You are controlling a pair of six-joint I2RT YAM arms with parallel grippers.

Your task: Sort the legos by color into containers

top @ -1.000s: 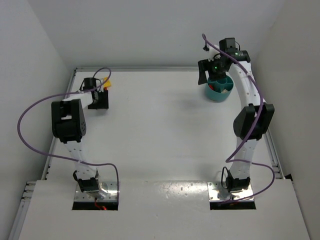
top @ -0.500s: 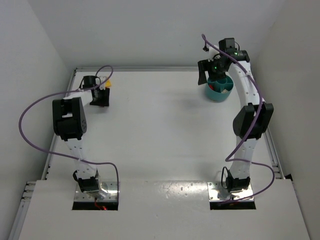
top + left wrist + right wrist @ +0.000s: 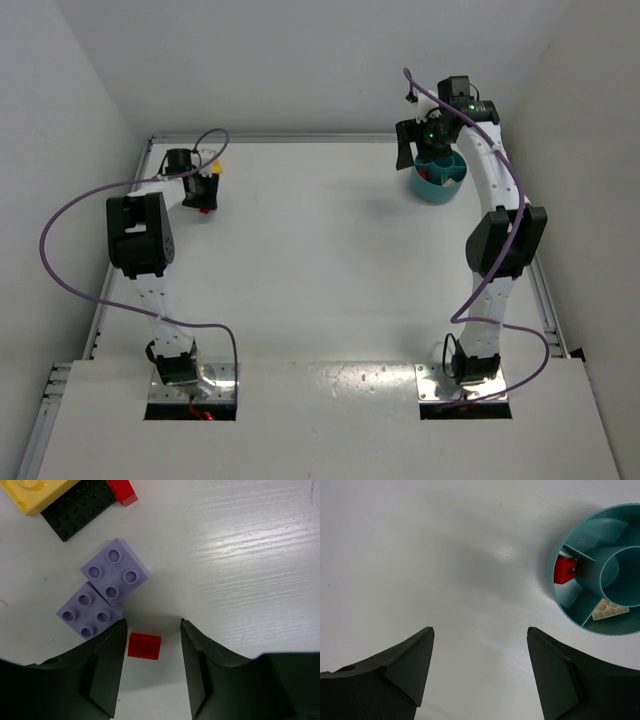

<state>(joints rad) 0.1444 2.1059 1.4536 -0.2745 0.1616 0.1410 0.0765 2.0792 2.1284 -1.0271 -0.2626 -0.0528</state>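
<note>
Dish (image 3: 600,530): teal, round, low walls, dividers running out from a centre cup. It stands on the white surface (image 3: 445,555) toward the far right corner. The compartment on the side nearest the right claw holds a red brick (image 3: 565,570), lying between the outer wall and the cup. The next compartment round holds a cream brick (image 3: 609,609), flat, studs up. The other compartments are partly cut off by the frame edge; their contents cannot be told.

Right claw (image 3: 479,630): hangs over bare surface just beside the dish, jaws spread wide, nothing between them.

Loose bricks lie well apart from the dish, at the far left corner. Small red brick (image 3: 144,645) rests on the surface between the fingers of the left claw (image 3: 152,625). Its jaws are partly parted and straddle the brick, one finger just beside it, the other with a clear gap; no grip on it. Two purple bricks (image 3: 115,575), four studs each, touch one another just beyond the small red brick, and the nearer one lies close to a finger. Farther out is a black plate (image 3: 80,507), studded. A yellow brick (image 3: 40,492) lies against or over one long side of it, cannot tell which. A second red piece (image 3: 122,491) touches one end, cut by the frame.
</note>
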